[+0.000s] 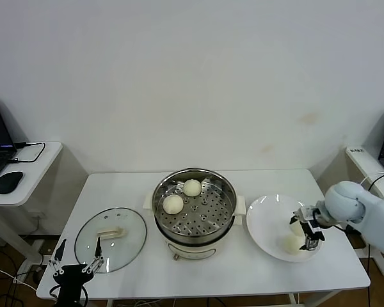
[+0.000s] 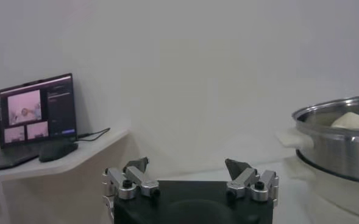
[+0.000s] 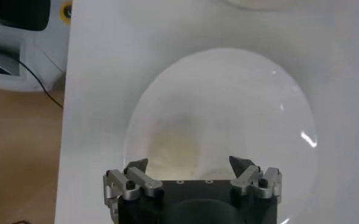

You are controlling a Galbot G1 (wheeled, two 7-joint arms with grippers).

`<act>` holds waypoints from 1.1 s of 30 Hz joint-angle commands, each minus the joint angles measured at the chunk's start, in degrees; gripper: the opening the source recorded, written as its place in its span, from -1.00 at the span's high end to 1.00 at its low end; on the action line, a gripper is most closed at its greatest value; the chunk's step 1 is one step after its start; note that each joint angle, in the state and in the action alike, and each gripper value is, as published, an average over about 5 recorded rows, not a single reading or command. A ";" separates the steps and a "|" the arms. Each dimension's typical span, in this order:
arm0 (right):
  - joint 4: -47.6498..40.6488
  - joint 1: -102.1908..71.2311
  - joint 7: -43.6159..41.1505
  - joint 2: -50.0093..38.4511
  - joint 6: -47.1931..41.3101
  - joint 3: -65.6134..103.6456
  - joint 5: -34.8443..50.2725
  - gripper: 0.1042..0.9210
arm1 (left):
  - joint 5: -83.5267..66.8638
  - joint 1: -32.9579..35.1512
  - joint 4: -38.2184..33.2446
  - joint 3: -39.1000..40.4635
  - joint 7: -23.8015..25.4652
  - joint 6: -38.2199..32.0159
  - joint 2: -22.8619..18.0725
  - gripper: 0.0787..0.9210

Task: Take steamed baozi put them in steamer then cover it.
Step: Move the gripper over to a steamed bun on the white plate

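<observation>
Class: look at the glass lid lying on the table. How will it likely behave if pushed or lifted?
The lid lies flat, so a push would probably slide it, not tip it. Being glass, it is likely stiff, breakable and fairly heavy. Its raised centre handle seems the safest grip.

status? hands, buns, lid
Right hand open over plate, above a bun. Left hand open, idle by lid. Two buns in steamer, uncovered. Nothing blocking.
</observation>
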 commanded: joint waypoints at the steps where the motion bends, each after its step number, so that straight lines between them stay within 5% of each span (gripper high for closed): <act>1: -1.95 -6.05 0.91 1.42 0.09 4.07 -2.20 -0.76 | 0.05 0.12 -0.03 -0.10 0.01 -0.05 -0.11 -0.77; 12: -4.48 -4.90 1.35 3.70 -0.75 2.28 -2.73 -0.72 | -0.01 0.10 0.14 -0.25 -0.03 -0.18 -0.28 -0.77; 33: -5.26 -2.03 0.27 4.68 -1.44 0.81 -1.60 -0.18 | -0.11 0.14 0.11 -0.41 -0.07 -0.25 -0.26 -0.77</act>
